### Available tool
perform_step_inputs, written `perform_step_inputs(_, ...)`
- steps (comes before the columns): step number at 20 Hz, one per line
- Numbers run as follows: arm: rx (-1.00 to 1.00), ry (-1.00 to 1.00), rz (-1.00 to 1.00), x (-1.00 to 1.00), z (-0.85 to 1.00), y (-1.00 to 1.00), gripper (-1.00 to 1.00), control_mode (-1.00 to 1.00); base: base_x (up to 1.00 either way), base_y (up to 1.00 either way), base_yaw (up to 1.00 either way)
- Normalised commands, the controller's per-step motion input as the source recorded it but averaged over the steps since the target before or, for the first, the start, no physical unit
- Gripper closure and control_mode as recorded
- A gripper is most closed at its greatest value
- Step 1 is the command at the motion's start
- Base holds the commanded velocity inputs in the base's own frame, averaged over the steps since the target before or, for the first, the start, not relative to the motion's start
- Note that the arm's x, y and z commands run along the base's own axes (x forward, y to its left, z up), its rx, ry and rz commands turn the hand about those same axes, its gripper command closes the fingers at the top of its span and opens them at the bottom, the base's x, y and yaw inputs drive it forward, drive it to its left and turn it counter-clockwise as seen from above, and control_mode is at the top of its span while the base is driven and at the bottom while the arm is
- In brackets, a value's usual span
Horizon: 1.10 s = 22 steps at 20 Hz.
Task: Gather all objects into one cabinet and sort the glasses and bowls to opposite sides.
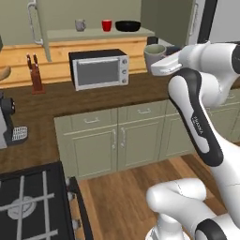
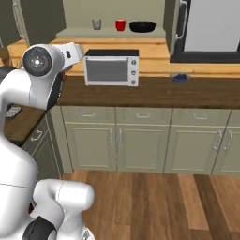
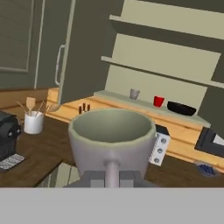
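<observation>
Currently gripper is clamped on grey mug by its handle, upright and clear above the counter, presumably for carrying to the far cabinet shelf beside second mug, red cup and black bowl.

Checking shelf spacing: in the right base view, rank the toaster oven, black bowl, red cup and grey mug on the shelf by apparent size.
1. Toaster oven, largest by far, though nearer the camera.
2. Black bowl.
3. Red cup and grey mug: they look alike, so no ranking.
</observation>
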Motion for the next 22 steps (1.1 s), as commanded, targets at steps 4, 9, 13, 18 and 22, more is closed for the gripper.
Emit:
perform_step_inputs(4,0.00,0.00,0.00,0.00,0.00,0.00,1.00,1.00,1.00,0.08,0.00)
perform_step_inputs(9,0.00,0.00,0.00,0.00,0.00,0.00,1.00,1.00,1.00,0.12,0.00)
perform_step_inputs(13,0.00,0.00,0.00,0.00,0.00,0.00,1.00,1.00,1.00,0.16,0.00)
perform_step_inputs(18,0.00,0.00,0.00,0.00,0.00,0.00,1.00,1.00,0.99,0.18,0.00)
perform_step_inputs(22,0.00,0.00,0.00,0.00,0.00,0.00,1.00,1.00,0.91,0.20,0.00)
